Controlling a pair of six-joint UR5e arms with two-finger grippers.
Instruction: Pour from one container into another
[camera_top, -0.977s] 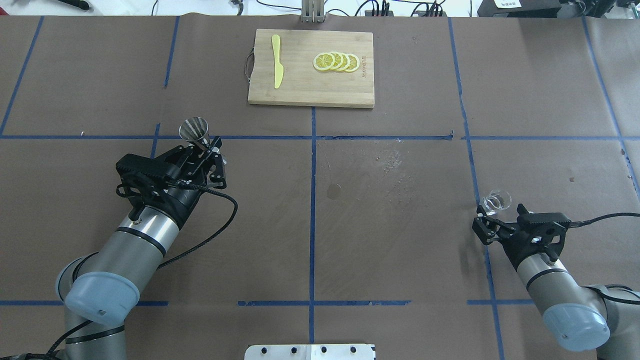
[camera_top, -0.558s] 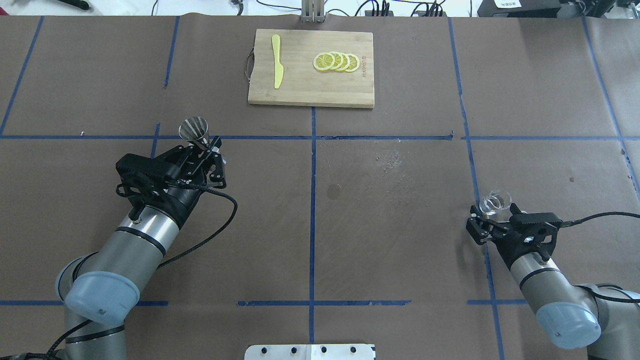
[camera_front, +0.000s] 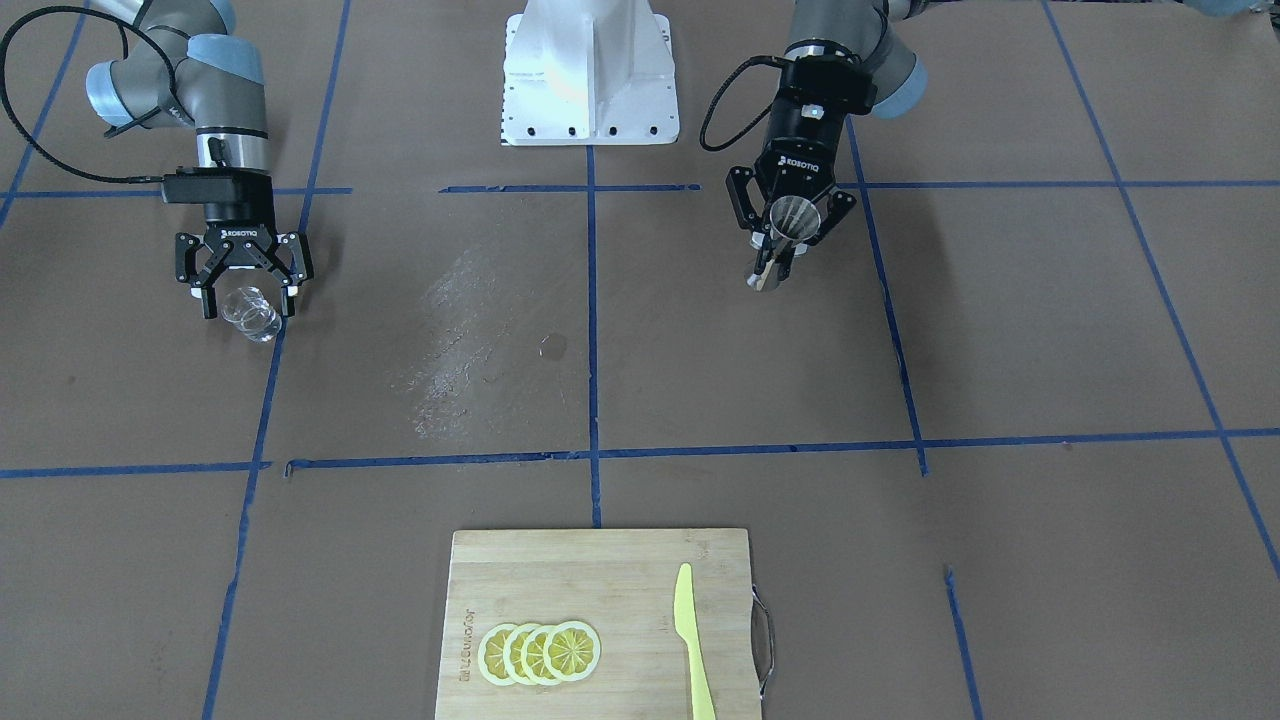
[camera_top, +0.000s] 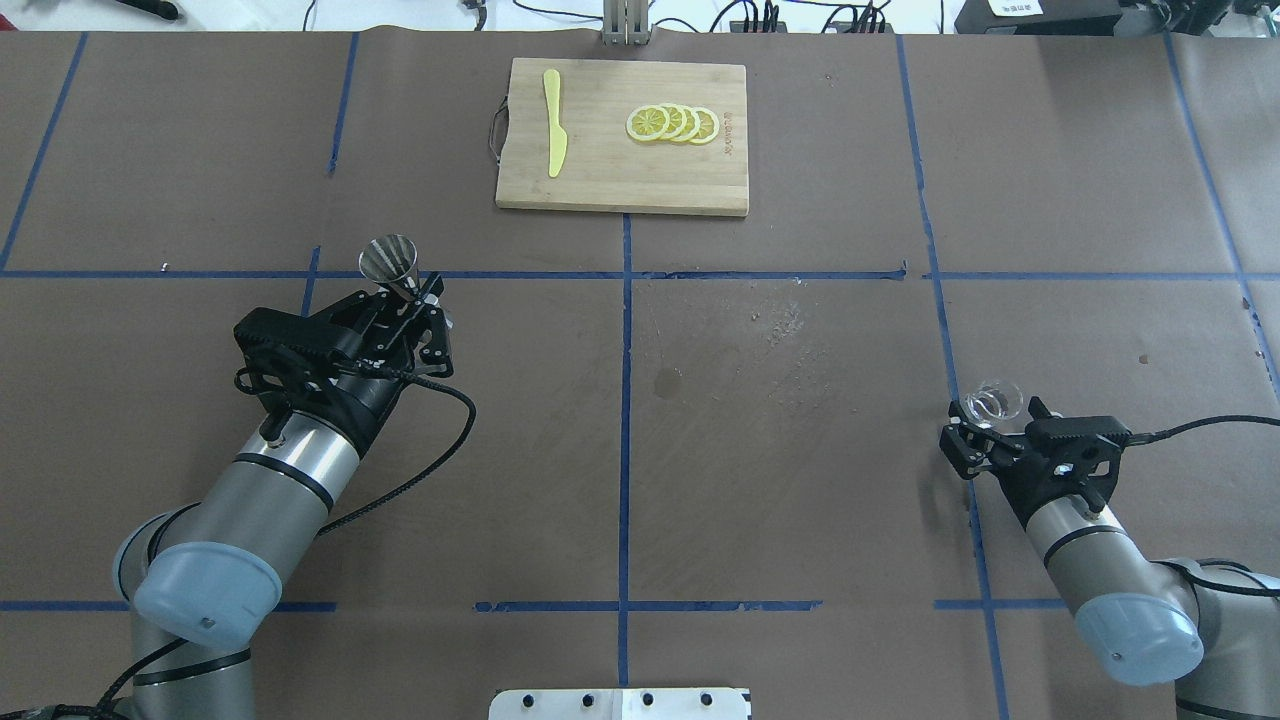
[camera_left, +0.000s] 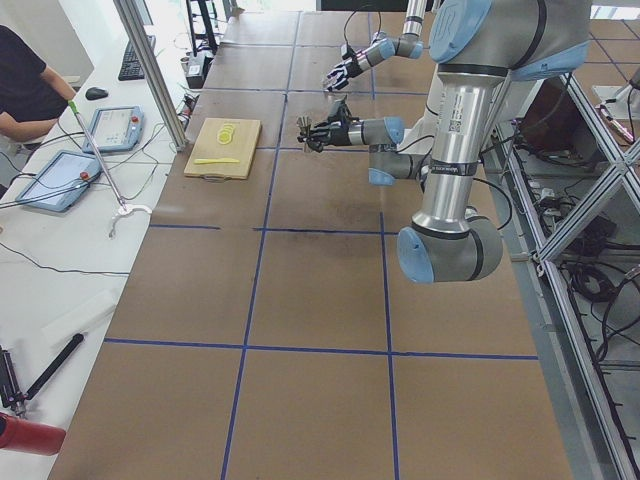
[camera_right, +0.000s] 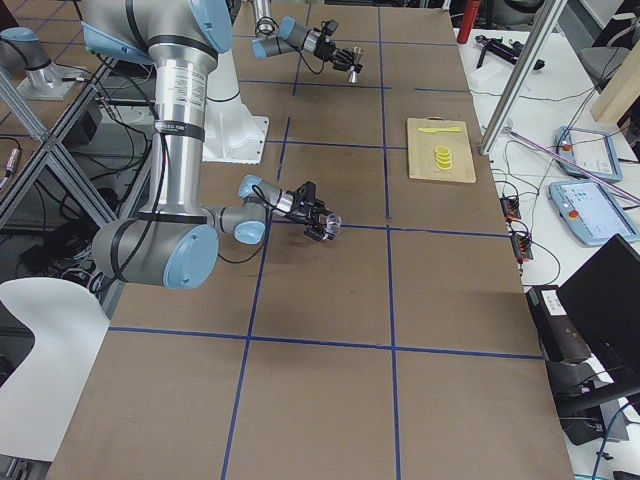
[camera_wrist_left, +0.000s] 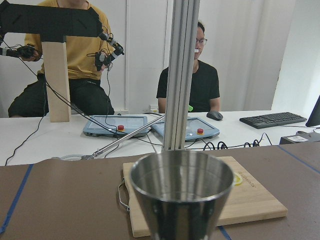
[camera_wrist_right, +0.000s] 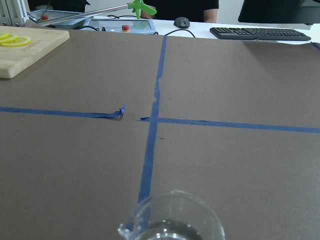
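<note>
Judging the step in hand to be the grasp on the glass cup (camera_front: 250, 314), ahead of any pour.

Found cup upright on the table (camera_top: 800, 500) at the robot's right, just beside a blue tape line. Possibly a little clear liquid in the bottom; hard to tell.

Found right gripper (camera_front: 248, 304) spread wide and holding nothing, one fingertip at either side of the cup. Cannot tell whether touching.

Found left gripper (camera_front: 777, 258) clamped on the narrow waist of the steel jigger (camera_front: 793, 216), mouth up, seemingly off the table, well apart from the cup.

For a good grasp:
- Centre cup between the pads.
- Reach in deeper, so the pads meet the wall below the rim.
- Close gently; smooth glass likely to slip or tip.
- Lift level to avoid spilling.

Read "ROBOTIQ" in white on both gripper bodies. Noted an engraved mark along one edge of the cutting board (camera_front: 620, 590), too small to read.
</note>
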